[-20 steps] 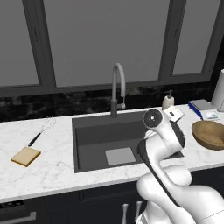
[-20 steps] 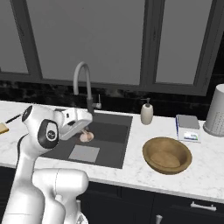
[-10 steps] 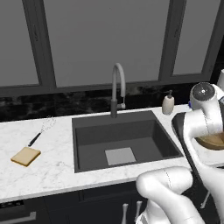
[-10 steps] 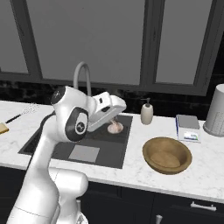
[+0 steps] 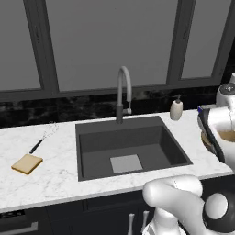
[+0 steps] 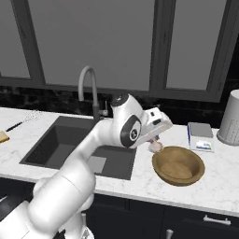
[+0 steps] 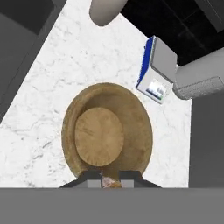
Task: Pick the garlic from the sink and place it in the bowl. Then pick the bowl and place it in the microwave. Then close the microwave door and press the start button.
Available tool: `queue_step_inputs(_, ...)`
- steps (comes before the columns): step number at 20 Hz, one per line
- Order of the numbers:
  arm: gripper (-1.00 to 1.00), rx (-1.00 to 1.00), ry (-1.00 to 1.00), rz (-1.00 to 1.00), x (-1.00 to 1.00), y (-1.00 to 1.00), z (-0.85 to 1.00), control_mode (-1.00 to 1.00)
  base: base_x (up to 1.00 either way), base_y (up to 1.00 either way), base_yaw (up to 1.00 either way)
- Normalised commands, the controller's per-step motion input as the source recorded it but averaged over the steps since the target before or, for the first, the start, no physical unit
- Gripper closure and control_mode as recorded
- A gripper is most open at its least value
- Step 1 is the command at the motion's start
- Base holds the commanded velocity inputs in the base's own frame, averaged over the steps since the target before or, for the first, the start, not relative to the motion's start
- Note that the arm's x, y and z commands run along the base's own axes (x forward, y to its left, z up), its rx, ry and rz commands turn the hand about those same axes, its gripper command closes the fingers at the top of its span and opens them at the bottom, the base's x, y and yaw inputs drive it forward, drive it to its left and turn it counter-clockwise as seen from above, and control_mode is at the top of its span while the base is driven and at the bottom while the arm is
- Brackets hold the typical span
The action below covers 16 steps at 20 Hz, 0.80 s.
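Observation:
My gripper (image 6: pixel 156 144) is shut on the garlic (image 6: pixel 155 148), a small pinkish-white bulb. It hangs just above the left rim of the tan wooden bowl (image 6: pixel 179 166), which stands on the counter right of the sink (image 6: pixel 51 144). In the hand view the bowl (image 7: pixel 107 131) lies straight below and holds nothing, and the garlic (image 7: pixel 109 181) peeks out between the fingertips at the bottom. The dark sink (image 5: pixel 133 144), with its light grey plate (image 5: pixel 126 163) and curved faucet (image 5: pixel 124 89), holds nothing else. The microwave and its door are out of view.
A soap bottle (image 5: pixel 176 109) stands behind the sink's right corner. A blue-and-white box (image 6: pixel 200 136) and a grey canister (image 6: pixel 231 123) sit behind the bowl. On the left counter lie a toast slice (image 5: pixel 27 164) and a whisk (image 5: pixel 43 137).
The arm has swung right, from over the sink to the bowl's left rim, carrying the garlic with it. The bowl has stayed put.

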Motion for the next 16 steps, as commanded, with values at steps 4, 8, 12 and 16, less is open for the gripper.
queue_step_inputs(4, 1.00, 0.04, 0.25, 0.00, 0.56, -0.80, -0.99, -1.00, 0.00, 0.00, 0.00)
queue_step_inputs(8, 1.00, 0.16, 0.05, 0.00, 0.32, -0.63, -0.46, -1.00, 0.00, 0.00, 0.00)
queue_step_inputs(12, -1.00, 0.19, 0.00, 0.00, 0.04, -0.26, -0.45, -1.00, 0.00, 0.00, 0.00)
queue_step_inputs(16, -1.00, 0.20, -0.07, 0.00, 0.00, -0.09, -0.18, -1.00, 0.00, 0.00, 0.00)
